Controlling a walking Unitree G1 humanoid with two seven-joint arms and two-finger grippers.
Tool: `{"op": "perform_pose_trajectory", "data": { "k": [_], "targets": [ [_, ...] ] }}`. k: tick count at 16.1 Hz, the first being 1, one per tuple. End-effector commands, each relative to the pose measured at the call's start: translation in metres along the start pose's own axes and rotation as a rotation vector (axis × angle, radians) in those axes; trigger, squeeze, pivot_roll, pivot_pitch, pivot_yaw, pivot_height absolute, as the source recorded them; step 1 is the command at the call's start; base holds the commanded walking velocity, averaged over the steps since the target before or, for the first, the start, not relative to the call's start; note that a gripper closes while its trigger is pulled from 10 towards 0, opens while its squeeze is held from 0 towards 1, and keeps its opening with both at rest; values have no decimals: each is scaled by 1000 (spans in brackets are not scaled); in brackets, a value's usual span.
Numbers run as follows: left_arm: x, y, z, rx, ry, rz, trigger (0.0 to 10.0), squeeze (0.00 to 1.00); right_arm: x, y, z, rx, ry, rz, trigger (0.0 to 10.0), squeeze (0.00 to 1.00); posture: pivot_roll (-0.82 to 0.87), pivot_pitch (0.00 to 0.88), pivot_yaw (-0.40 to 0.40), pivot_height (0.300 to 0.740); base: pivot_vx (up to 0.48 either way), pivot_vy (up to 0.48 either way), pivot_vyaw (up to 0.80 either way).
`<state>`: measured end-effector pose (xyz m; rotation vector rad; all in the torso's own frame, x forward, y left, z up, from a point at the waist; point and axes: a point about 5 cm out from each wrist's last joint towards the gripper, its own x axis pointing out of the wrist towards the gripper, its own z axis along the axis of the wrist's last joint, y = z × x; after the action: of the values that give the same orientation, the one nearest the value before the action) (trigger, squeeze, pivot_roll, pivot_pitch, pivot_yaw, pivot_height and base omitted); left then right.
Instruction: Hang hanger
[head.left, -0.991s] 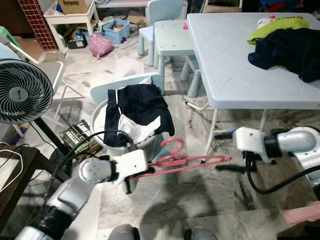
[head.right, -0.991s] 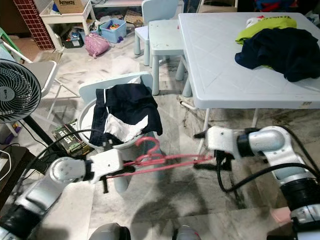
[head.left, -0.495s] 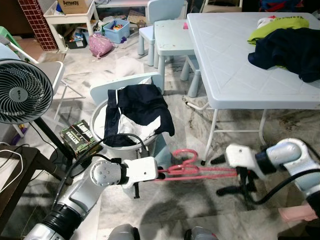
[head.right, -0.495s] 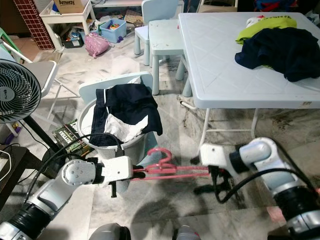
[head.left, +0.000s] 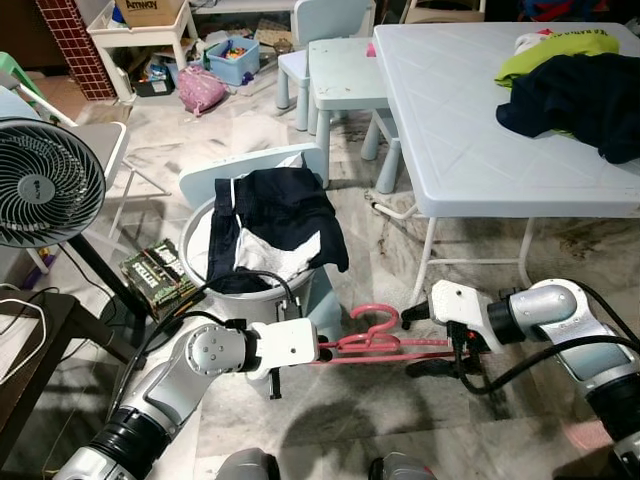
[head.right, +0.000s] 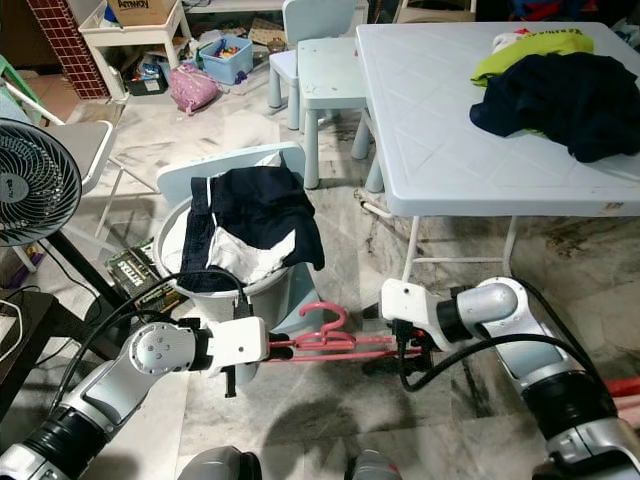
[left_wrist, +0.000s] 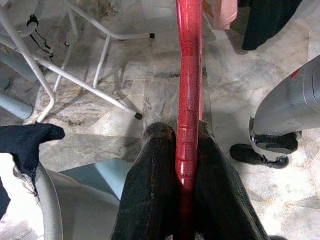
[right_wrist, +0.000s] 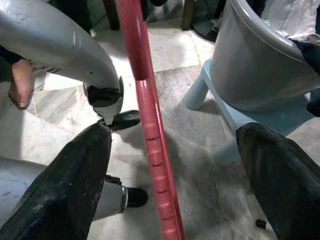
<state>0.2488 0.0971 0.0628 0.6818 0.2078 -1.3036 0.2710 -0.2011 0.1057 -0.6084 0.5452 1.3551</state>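
The pink plastic hanger hangs low over the marble floor, level between the 2 arms, just in front of the grey laundry basket draped with dark clothes. The left gripper is pinched tight on 1 end of the hanger's bar, its 2 black fingers squeezing the red-pink plastic between them. The right gripper sits at the other end with its fingers spread wide; the bar runs through the gap without touching either pad.

The risk, as I judge it, is that only 1 grip carries the hanger. With the load held at 1 end, the bar could pivot or sag in the left pinch, and the hook could swing away from its upward pose. If the right fingers close off-centre they may knock the bar instead of catching it. No rail or rod to hang it on is visible, so the robot likely has to turn or walk, and the white table's legs and the basket stand near enough to snag it.
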Motion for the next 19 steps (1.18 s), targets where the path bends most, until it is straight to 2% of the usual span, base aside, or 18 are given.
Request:
{"op": "perform_pose_trajectory", "data": {
  "k": [1, 3, 4, 5, 6, 7, 8, 10, 11, 12, 13, 14, 15, 16, 19],
  "targets": [
    [0, 2, 1, 21, 3, 1, 10000, 0, -4, -3, 1, -11, 9, -21, 0, 0, -35, 54, 27, 740, 0, 0, 0],
    [1, 1, 0, 22, 3, 2, 10000, 0, -5, -3, -3, -17, 33, -27, 0, 0, -35, 54, 27, 740, 0, 0, 0],
    [1, 1, -1, 23, 7, 5, 10000, 0, -6, -5, -5, -27, 50, -60, 980, 0, -36, 54, 26, 740, 0, 0, 0],
    [1, 2, -2, 25, 12, 13, 10000, 0, -6, -8, -7, -16, 63, -85, 10000, 0, -36, 54, 26, 740, 0, 0, 0],
    [0, 5, -4, 31, 27, 41, 10000, 0, -10, -8, -14, -25, 98, -97, 10000, 0, -36, 54, 26, 740, 0, 0, 0],
    [-1, 6, -6, 21, 36, 59, 10000, 0, -14, -4, -17, 1, 84, -77, 0, 125, -35, 54, 25, 740, 0, 0, 0],
    [-3, 7, -9, 12, 50, 87, 10000, 0, -23, -4, -21, 20, 83, -94, 0, 106, -35, 54, 25, 740, 0, 0, 0],
    [-4, 8, -12, 3, 60, 108, 10000, 0, -31, -4, -25, 34, 91, -94, 0, 0, -35, 54, 25, 740, 0, 0, 0],
    [-5, 9, -13, 0, 62, 118, 10000, 0, -37, -7, -26, 34, 97, -112, 10000, 0, -34, 55, 24, 740, 0, 0, 0],
    [-7, 13, -17, -2, 83, 158, 10000, 0, -55, -20, -23, 49, 87, -202, 10000, 0, -34, 53, 26, 740, 0, 0, 0],
    [-9, 18, -21, -1, 107, 207, 10000, 0, -70, -37, -20, 64, 79, -341, 10000, 0, -35, 50, 25, 740, 0, 0, 0],
    [-10, 20, -22, -1, 114, 230, 10000, 0, -77, -45, -18, 58, 71, -415, 10000, 0, -35, 50, 25, 740, 0, 0, 0],
    [-11, 24, -24, -13, 120, 267, 10000, 0, -84, -56, -15, 50, 51, -546, 10000, 0, -36, 48, 23, 740, 0, 0, 0],
    [-12, 29, -26, -22, 133, 325, 10000, 0, -86, -67, -8, 12, 7, -717, 10000, 0, -36, 48, 23, 740, 0, 0, 0],
    [-13, 43, -22, -42, 107, 490, 10000, 0, -67, -69, 0, 64, -150, -856, 10000, 0, -28, 51, 24, 740, 0, 0, 0]
  ]
}}
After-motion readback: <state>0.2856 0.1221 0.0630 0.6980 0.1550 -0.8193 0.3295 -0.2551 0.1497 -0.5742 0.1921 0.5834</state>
